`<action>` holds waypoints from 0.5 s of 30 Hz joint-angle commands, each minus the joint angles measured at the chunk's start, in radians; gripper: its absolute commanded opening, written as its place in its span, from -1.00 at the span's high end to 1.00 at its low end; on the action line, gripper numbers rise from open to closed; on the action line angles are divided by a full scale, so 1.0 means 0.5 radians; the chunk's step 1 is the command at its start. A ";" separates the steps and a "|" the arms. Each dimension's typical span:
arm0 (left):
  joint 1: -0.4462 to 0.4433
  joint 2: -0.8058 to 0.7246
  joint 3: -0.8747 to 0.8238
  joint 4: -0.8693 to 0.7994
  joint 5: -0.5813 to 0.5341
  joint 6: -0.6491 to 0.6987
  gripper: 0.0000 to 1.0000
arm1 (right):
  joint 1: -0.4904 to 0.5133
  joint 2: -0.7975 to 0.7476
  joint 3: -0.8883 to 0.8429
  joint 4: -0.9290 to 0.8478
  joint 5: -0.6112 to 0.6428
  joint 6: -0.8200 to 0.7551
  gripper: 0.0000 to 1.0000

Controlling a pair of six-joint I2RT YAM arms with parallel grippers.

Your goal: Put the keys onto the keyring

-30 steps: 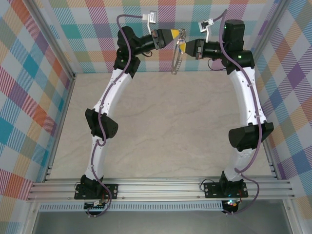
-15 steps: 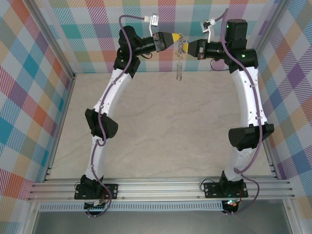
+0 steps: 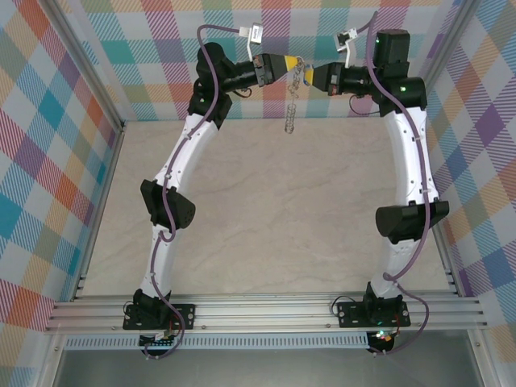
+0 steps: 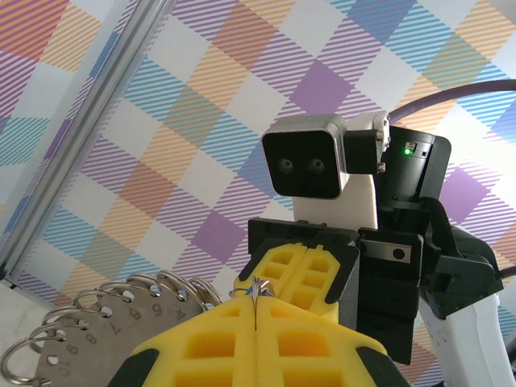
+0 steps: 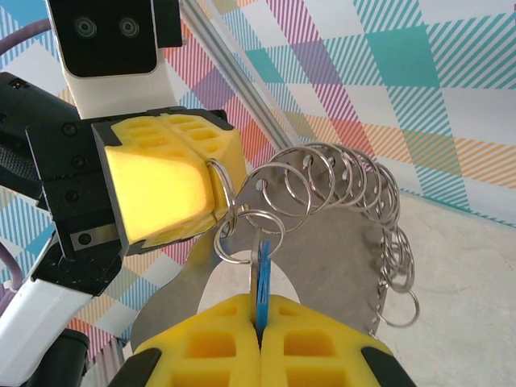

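Note:
Both arms are raised at the back wall, fingertips nearly meeting. My left gripper (image 3: 295, 63) (image 4: 255, 300) is shut on a split ring of the keyring (image 3: 291, 103) (image 5: 347, 242), a flat grey metal loop edged with several wire rings (image 4: 89, 330), which hangs below the fingertips. My right gripper (image 3: 311, 76) (image 5: 260, 316) is shut on the keys, one small blue-headed key (image 5: 263, 274) standing edge-on between its yellow fingers (image 5: 322, 339). The key's upper end overlaps a small split ring (image 5: 242, 235) beside the left gripper's yellow fingers (image 5: 165, 181). Whether it is threaded I cannot tell.
The beige tabletop (image 3: 266, 210) lies well below both grippers. Checked cloth walls (image 3: 48, 145) close in the back and sides, with metal frame posts (image 3: 89, 76) in the corners. A rail (image 3: 266, 310) carries the arm bases at the near edge.
The hanging keyring has turned from a wide loop to nearly edge-on and swung a little. The right gripper has shifted slightly right, away from the left gripper's tips.

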 commanded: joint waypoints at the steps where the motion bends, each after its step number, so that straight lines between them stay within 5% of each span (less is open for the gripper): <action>1: 0.012 -0.065 0.090 0.086 0.038 0.005 1.00 | -0.026 0.038 0.100 -0.024 -0.009 0.006 1.00; 15: -0.020 -0.050 0.090 0.111 0.089 -0.025 1.00 | -0.042 0.117 0.203 0.046 -0.026 0.092 1.00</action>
